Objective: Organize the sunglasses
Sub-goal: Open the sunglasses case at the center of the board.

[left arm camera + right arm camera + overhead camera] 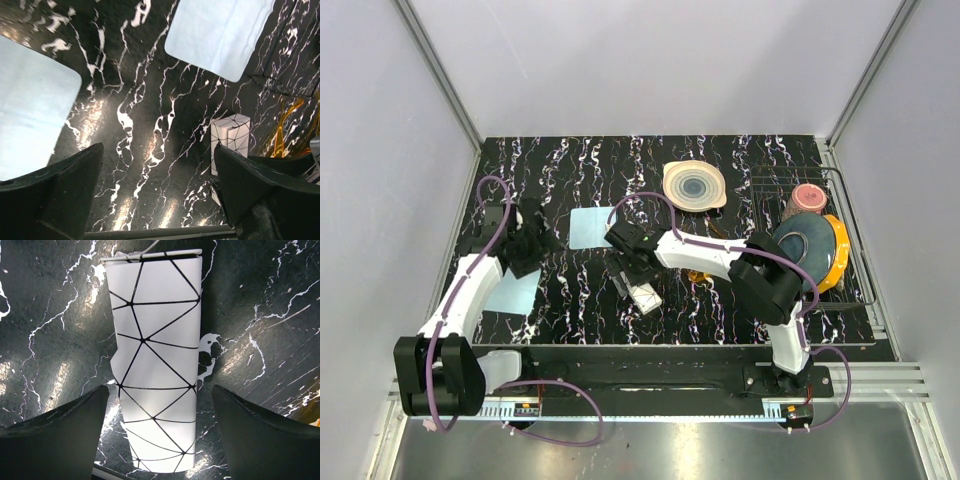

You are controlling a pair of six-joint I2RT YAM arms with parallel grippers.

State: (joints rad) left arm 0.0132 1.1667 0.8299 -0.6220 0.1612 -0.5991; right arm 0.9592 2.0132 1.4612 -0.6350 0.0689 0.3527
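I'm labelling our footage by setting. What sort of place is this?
Probably a robot lab test cell, not a home: plain grey panel walls box in a black marbled table, with a dish rack as a prop.

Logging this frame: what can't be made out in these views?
Sunglasses: top view, the right arm covers all but an amber sliver; left wrist view cuts them off at its right edge; folded or open, unclear.
White box: right wrist view, the bottom edge cuts its near end; open or shut, unclear.
Dish rack items: top view, small and partly behind the right arm.
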